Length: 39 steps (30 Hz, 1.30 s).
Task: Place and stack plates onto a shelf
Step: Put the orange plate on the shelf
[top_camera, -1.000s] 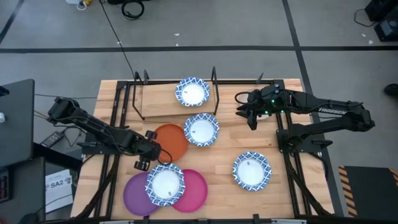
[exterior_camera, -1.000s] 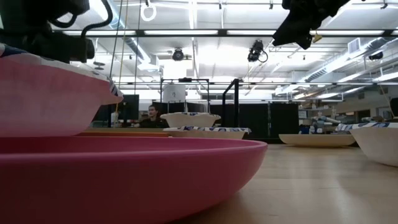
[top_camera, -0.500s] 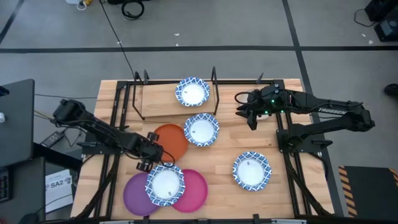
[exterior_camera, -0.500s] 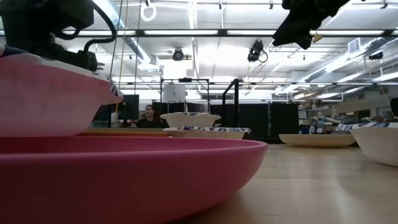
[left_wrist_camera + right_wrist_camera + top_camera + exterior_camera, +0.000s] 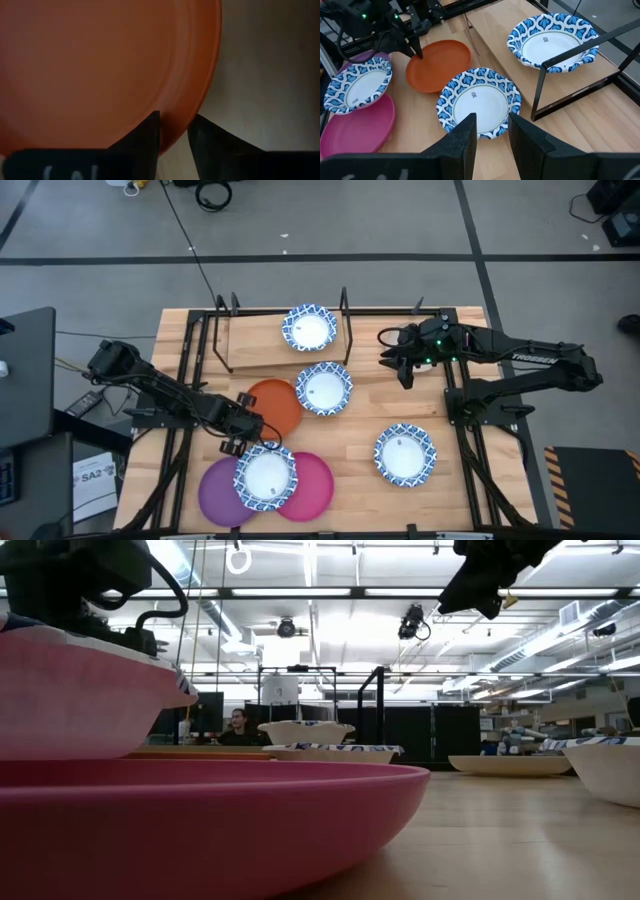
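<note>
The orange plate [image 5: 278, 405] lies flat on the tabletop, left of centre. My left gripper [image 5: 173, 132] is down at its near-left rim and closing on it; the right wrist view also shows that gripper [image 5: 416, 51] at the plate [image 5: 440, 65]. A blue-and-white plate [image 5: 309, 328] rests on the shelf [image 5: 255, 340] at the far edge. My right gripper [image 5: 492, 130] hangs open and empty above the table's far right, beside the shelf. My left gripper has the orange plate's near-left rim [image 5: 181, 116] between its two fingers, one over the plate's inside and one outside the edge. The fingers come steeply from above, pointing down. The plate lies flat on the table.
A second blue-and-white plate [image 5: 324, 388] lies beside the orange one, a third [image 5: 405, 453] at the near right. Another [image 5: 265, 476] sits on a pink plate [image 5: 315, 485] and a purple plate [image 5: 213, 492] at the near edge. Black shelf posts [image 5: 346, 315] stand upright.
My left gripper has sunk a little, down onto the orange plate's rim. The plate has stayed where it was.
</note>
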Available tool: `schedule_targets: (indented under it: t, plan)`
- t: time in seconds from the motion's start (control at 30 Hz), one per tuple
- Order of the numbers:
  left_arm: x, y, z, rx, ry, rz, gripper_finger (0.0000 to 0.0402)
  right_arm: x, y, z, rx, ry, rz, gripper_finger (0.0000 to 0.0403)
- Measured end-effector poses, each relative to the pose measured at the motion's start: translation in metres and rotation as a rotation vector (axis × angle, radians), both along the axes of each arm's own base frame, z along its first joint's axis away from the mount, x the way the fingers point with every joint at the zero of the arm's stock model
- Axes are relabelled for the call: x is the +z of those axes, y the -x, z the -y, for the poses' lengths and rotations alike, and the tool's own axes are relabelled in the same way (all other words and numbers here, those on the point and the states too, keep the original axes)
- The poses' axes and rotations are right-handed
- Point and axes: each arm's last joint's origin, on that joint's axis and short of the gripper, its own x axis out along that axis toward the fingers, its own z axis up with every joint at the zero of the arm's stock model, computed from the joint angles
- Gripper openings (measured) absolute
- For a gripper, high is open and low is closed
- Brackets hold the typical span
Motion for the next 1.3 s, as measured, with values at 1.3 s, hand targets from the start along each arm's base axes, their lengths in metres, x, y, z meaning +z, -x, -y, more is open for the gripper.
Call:
schedule_targets:
  t: [1.3]
  plan:
    - [0.096, -0.029, 0.011, 0.013, -0.021, 0.028, 0.0015, 0.0, 0.0, 0.0, 0.001, 0.0, 0.001, 0.0117]
